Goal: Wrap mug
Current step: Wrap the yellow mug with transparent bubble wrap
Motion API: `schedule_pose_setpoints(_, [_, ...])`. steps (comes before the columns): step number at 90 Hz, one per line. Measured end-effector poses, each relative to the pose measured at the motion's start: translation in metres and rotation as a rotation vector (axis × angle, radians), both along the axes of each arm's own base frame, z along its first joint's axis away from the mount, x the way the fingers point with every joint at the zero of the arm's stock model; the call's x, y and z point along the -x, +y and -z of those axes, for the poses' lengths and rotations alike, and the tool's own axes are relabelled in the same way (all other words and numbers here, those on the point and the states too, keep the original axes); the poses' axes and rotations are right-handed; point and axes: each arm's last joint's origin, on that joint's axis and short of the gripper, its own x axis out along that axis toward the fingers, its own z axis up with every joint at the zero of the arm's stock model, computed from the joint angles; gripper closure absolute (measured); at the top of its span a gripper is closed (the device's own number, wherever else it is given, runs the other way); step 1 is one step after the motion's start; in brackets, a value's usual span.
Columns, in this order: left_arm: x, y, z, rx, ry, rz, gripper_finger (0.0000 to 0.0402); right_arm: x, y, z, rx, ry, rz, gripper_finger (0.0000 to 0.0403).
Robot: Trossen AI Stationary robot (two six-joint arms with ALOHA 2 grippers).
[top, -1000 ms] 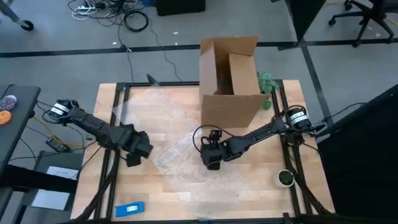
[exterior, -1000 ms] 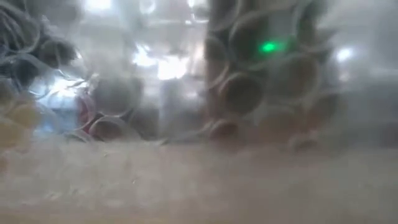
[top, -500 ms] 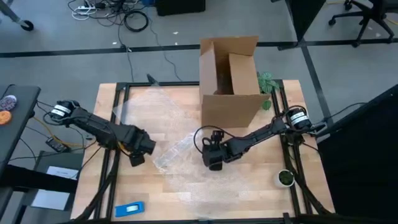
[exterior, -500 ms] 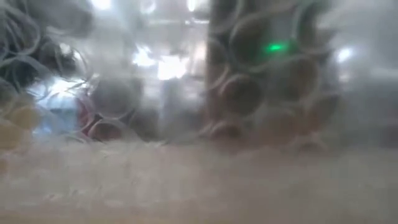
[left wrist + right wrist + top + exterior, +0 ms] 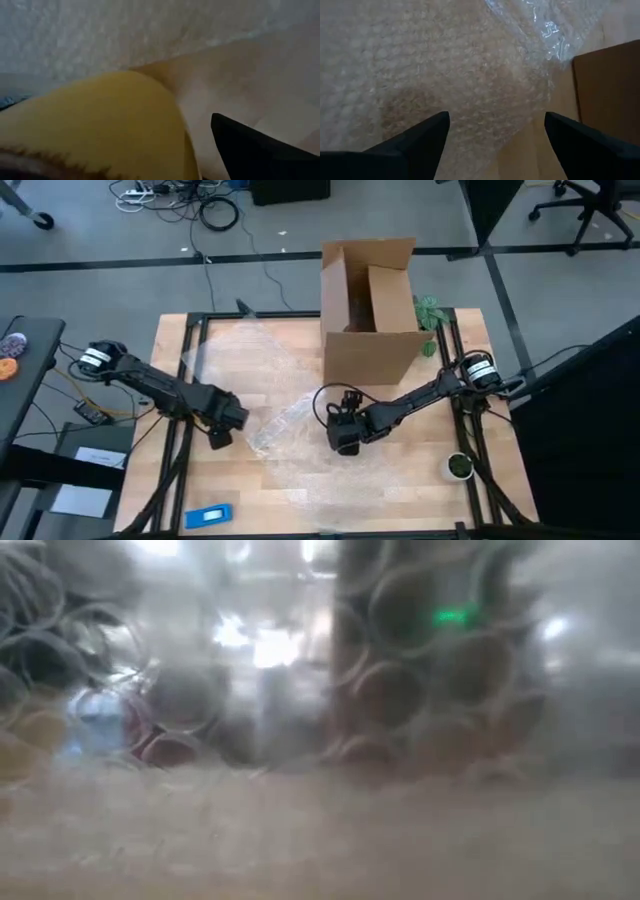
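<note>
The mug (image 5: 100,130) shows clearly only in the left wrist view, as a rounded yellow-orange body that fills the frame close before the camera. In the high view my left gripper (image 5: 225,420) hides it, at the left edge of the bubble wrap (image 5: 275,430), and is shut on it. The wrap lies spread and rumpled on the table's middle. At the wrap's right edge, my right gripper (image 5: 343,438) stands open, its two fingers (image 5: 420,145) spread above the wrap (image 5: 445,65). My left gripper has the mug between its fingers, low over the table. One dark finger (image 5: 250,150) shows beside the mug's rounded wall (image 5: 177,125). The mug itself hides the other finger and the place of contact, so which part it has cannot be told.
A tall open cardboard box (image 5: 370,310) stands at the table's far edge, with a small plant (image 5: 430,310) at its right. A small green round object with a white rim (image 5: 459,466) sits near the right edge. A blue object (image 5: 208,516) lies at the near left.
My left gripper has gone a little toward the table's right edge, nearer to the bubble wrap.
</note>
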Motion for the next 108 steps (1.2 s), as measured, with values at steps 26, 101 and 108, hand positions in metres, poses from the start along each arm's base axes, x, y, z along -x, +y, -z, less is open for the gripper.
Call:
schedule_pose_setpoints(26, [-0.001, 0.001, -0.001, -0.040, -0.007, 0.007, 0.0198, 0.000, 0.000, 0.000, 0.000, -0.002, 0.001, 0.0094])
schedule_pose_setpoints(101, [-0.008, 0.003, -0.001, -0.139, -0.096, 0.157, 0.0388, -0.010, -0.006, -0.003, -0.089, -0.077, 0.011, 0.0099])
schedule_pose_setpoints(108, [-0.010, 0.003, -0.001, -0.157, -0.115, 0.175, 0.0388, -0.010, -0.006, -0.003, -0.089, -0.077, 0.011, 0.0103])
